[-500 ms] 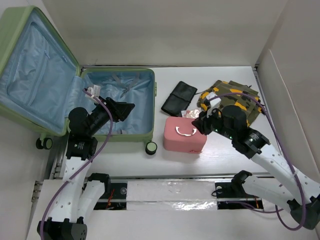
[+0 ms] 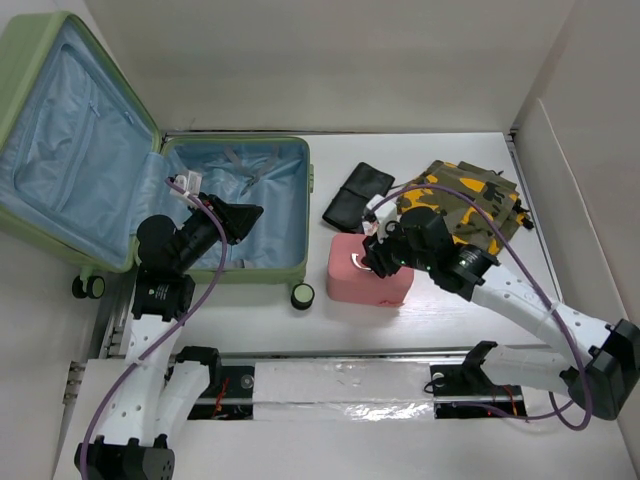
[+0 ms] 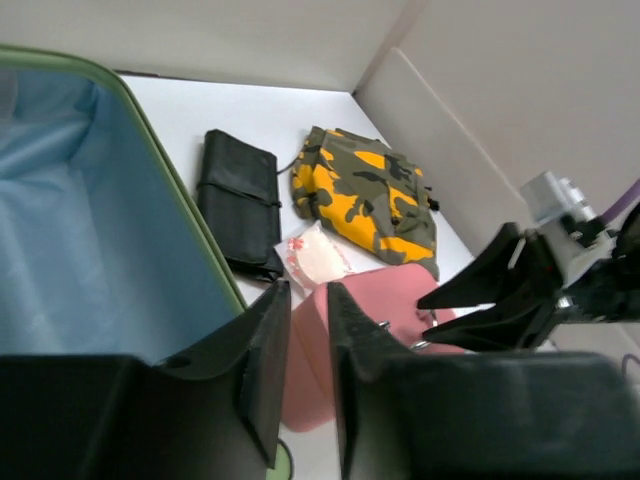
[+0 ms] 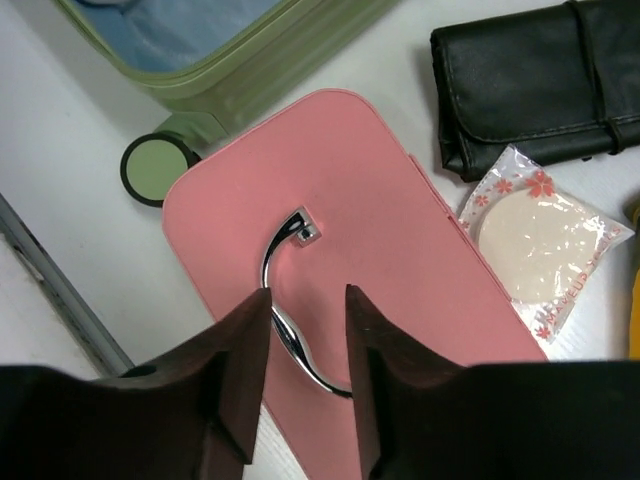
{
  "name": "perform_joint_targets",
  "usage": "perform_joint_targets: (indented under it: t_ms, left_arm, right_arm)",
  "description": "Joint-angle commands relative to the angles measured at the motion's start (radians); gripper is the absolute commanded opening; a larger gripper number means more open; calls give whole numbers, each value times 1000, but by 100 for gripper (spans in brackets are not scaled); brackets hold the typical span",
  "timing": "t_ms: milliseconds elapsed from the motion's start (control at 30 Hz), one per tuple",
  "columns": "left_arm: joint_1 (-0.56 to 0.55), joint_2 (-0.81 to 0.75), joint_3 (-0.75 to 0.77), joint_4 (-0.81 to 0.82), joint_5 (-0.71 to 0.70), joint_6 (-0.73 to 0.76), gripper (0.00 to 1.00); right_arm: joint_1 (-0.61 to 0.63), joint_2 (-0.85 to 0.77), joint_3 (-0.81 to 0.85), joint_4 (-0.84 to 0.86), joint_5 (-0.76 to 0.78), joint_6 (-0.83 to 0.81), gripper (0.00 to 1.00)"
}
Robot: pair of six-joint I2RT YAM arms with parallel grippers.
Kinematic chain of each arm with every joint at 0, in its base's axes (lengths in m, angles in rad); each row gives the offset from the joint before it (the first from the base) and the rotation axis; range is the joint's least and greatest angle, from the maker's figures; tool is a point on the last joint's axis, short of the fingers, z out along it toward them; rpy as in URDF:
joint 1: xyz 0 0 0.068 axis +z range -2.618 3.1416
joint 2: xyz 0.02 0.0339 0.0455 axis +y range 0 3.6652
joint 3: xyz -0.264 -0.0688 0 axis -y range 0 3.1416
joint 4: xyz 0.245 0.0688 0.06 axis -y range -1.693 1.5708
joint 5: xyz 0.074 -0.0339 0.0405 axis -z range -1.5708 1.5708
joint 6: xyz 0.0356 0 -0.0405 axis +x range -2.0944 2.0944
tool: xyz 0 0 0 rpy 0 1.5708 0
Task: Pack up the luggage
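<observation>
One luggage [image 2: 260, 272] is seen open beneath the left claw [image 3: 308, 300], whose fingers are narrowly parted and hold nothing. Below the right claw [image 4: 306, 292], which is spread astride a handle [image 4: 268, 262], lies one pink case [image 4: 400, 270]. Beyond it are one black pouch [image 4: 530, 80], one sachet [image 4: 535, 245] and one camouflage bag [image 3: 365, 195]. The handle's near end is hidden.

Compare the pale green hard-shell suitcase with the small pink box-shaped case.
The pale green hard-shell suitcase is far larger than the small pink case. The suitcase lies open, blue lining showing; the pink case is shut. The suitcase has wheels; the pink case has a curved top handle. Both have rounded corners.
</observation>
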Motion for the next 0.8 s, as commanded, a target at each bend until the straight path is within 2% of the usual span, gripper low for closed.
perform_joint_targets:
  t_ms: [0,33,67,133,267,467,567,767]
  left_arm:
    - [-2,-8,19,40,12,13,20]
    - [-2,-8,16,43,18,11,23]
    - [-2,-10,14,44,21,9,31]
    - [-2,-8,14,43,17,11,34]
    - [-2,-8,14,29,8,17,35]
    - [-2,-4,17,30,11,16,35]
    - [-2,-4,14,38,12,11,36]
    - [-2,-8,8,47,20,2,36]
  right_arm:
    - [19,45,56,29,12,-49,45]
    - [19,74,59,38,8,-51,46]
    - [19,89,66,43,6,-52,46]
    - [28,119,84,29,15,-52,46]
    - [37,159,112,-9,3,-64,44]
    - [101,134,84,-61,37,-35,42]
    - [102,108,75,-92,107,-9,40]
    - [102,7,56,-19,167,26,35]
